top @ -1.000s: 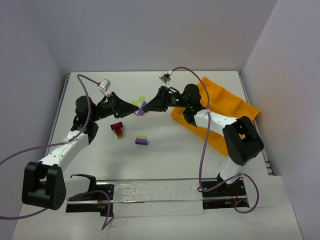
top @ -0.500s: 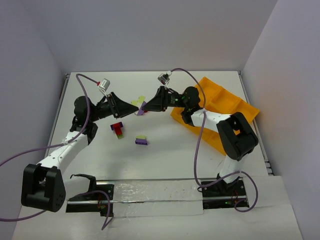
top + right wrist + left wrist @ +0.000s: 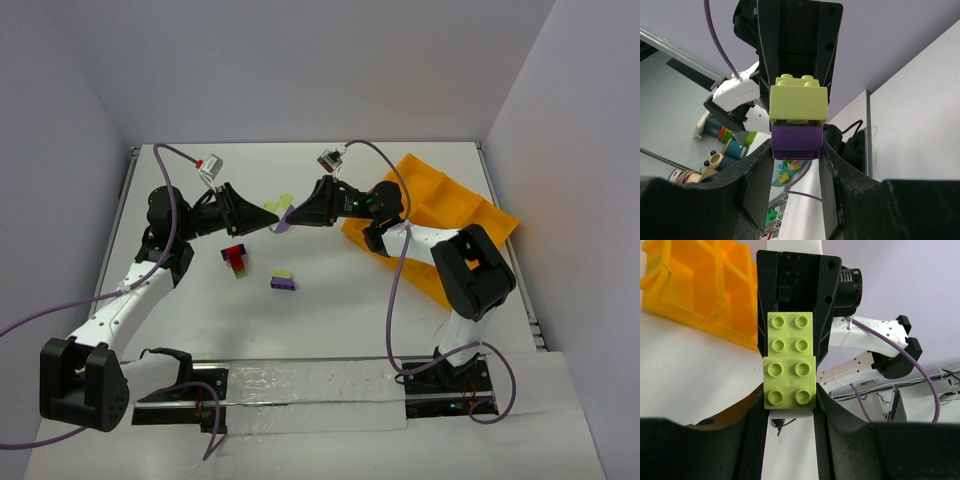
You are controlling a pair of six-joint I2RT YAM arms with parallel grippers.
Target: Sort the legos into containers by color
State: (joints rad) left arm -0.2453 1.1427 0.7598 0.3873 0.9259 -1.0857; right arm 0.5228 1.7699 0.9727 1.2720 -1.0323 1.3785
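Note:
Both grippers meet above the table and hold one clump between them. My left gripper (image 3: 264, 222) (image 3: 790, 407) is shut on the pale yellow-green bricks (image 3: 790, 360) (image 3: 272, 208). My right gripper (image 3: 293, 214) (image 3: 796, 152) is shut on the purple brick (image 3: 796, 141) (image 3: 284, 224), and a yellow-green brick (image 3: 799, 102) sits on its studs. A red clump (image 3: 236, 257) and a purple and yellow-green pair (image 3: 282, 281) lie on the table below. The orange-yellow tray (image 3: 455, 215) (image 3: 695, 280) lies at the right, behind my right arm.
White walls enclose the table at the back and both sides. Purple cables loop off both arms. The arm bases and a metal rail (image 3: 310, 385) run along the near edge.
Both arms have shifted slightly, the right arm's elbow swinging left. The grippers stay together on the clump, which has tilted a little.

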